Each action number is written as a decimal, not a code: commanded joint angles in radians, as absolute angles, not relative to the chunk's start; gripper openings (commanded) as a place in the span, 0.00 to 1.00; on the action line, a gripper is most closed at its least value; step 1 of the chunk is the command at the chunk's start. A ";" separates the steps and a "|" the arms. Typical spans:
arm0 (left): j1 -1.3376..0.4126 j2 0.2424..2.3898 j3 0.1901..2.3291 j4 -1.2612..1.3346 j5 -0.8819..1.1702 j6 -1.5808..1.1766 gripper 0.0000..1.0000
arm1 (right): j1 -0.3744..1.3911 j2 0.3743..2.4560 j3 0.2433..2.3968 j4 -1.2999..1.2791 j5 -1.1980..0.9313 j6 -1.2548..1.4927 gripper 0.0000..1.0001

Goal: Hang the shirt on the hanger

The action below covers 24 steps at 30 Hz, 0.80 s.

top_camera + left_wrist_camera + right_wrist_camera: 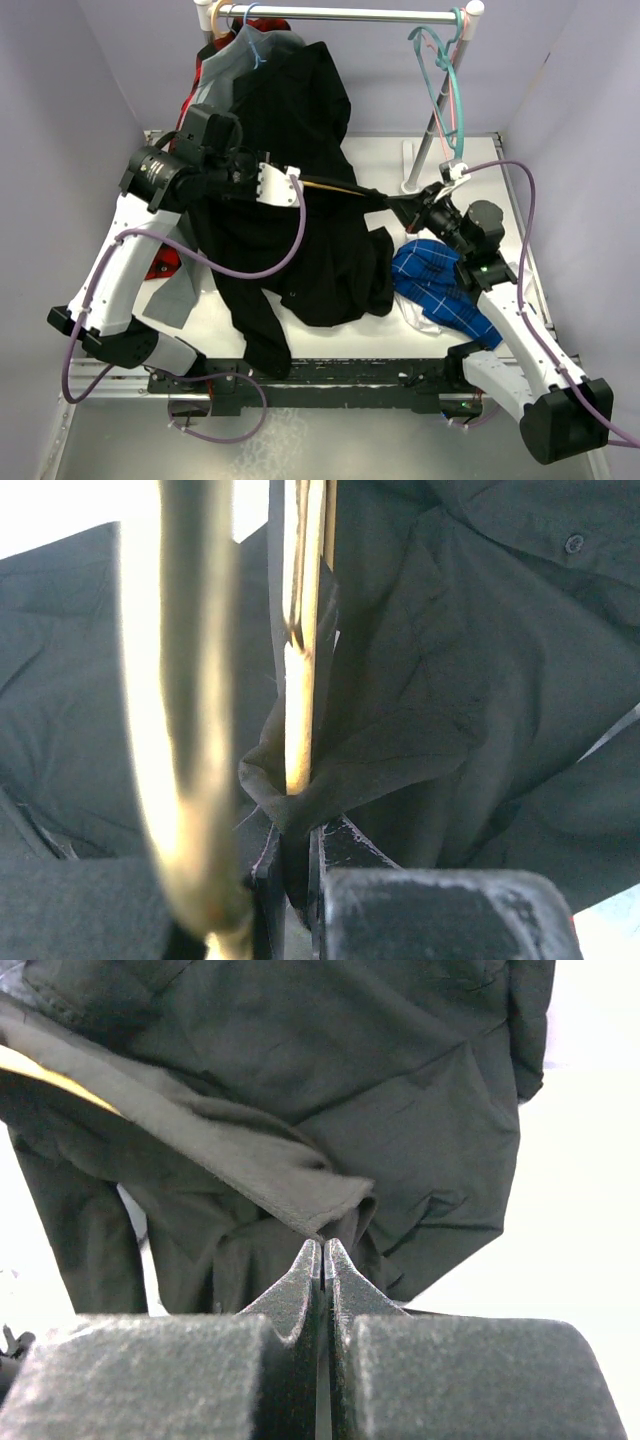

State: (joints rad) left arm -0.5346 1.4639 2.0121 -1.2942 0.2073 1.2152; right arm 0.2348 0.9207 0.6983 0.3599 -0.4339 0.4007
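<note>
The black shirt (300, 250) is draped over the table's middle, part of it lifted between my two grippers. The thin yellow-orange hanger (330, 186) runs level from my left gripper (280, 186) toward my right gripper (403, 207), only its right end inside the fabric. In the left wrist view the hanger bar (300, 680) runs down into a fold of the shirt (450, 710) pinched in the shut left gripper (290, 850); the blurred hook (180, 730) stands beside it. In the right wrist view the right gripper (322, 1252) is shut at the shirt's hem (250, 1165), pulled taut; a bit of hanger (50, 1075) shows.
A red-and-black checked shirt and a grey shirt (240, 50) hang on the rail (350, 14). Teal (440, 62) and pink (457, 115) hangers hang at its right end. A blue-checked shirt (440, 285) lies at the right, grey cloth (170, 300) at the left.
</note>
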 commanded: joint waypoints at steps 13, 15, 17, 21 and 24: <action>-0.600 1.442 1.819 -0.977 -0.026 1.094 0.00 | 0.318 0.924 0.809 0.374 -0.612 0.514 0.00; -0.615 1.443 1.802 -0.960 -0.022 1.074 0.00 | 0.357 0.923 0.847 0.400 -0.623 0.544 0.00; -0.622 1.443 1.786 -0.930 -0.019 1.054 0.00 | 0.382 0.920 0.871 0.433 -0.644 0.579 0.00; -0.632 1.457 1.772 -0.856 -0.028 0.998 0.00 | 0.393 0.916 0.875 0.548 -0.714 0.688 0.00; -0.635 1.471 1.771 -0.815 -0.033 0.965 0.00 | 0.401 0.919 0.890 0.617 -0.738 0.754 0.00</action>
